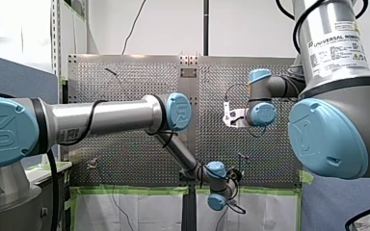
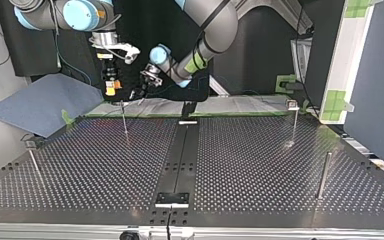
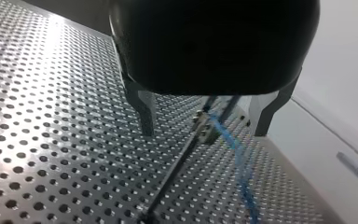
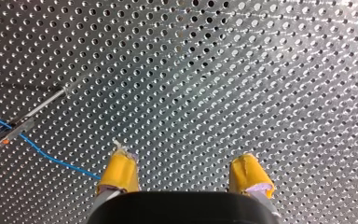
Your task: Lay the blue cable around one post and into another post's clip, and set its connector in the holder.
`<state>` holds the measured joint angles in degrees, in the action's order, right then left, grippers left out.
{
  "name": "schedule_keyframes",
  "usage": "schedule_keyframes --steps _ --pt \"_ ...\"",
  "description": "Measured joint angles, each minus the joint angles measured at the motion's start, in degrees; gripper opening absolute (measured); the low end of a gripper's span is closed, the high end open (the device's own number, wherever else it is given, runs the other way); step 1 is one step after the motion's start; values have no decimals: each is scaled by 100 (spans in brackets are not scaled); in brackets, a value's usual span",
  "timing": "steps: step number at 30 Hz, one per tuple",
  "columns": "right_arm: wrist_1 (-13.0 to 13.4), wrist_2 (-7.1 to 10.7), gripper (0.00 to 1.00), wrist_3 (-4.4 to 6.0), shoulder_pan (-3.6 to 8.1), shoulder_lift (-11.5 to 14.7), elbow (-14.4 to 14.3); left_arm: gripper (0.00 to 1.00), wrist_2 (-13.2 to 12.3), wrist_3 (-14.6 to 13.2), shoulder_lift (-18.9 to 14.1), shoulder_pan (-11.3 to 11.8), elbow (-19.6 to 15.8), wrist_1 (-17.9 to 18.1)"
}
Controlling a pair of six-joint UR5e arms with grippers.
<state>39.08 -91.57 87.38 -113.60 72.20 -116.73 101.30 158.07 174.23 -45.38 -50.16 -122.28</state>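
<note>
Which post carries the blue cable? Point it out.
The post ahead of my left tool: the blue cable runs at its clip; it also hangs from the front-left post's clip.

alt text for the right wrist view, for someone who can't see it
My right hand, with yellow pads, hangs open and empty over the perforated metal table. Beside it a thin blue cable runs from the clip end of a slim metal post toward one pad.
</note>
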Motion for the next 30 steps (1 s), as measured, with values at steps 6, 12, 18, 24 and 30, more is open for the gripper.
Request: schedule_keyframes --steps 6,12,18,24,30 --pt "-9 0 98 0 0 6 0 99 -234 81 18 16 -153 -163" --pt "-14 6 98 0 0 12 1 99 -271 91 26 25 -114 -292" --pt "-39 7 98 0 0 51 0 99 -126 79 197 6 74 -474" --pt "-65 7 98 2 0 141 -1 99 92 1 471 76 351 -751" --pt "-55 7 98 1 0 154 -1 99 213 -269 621 126 650 -896"
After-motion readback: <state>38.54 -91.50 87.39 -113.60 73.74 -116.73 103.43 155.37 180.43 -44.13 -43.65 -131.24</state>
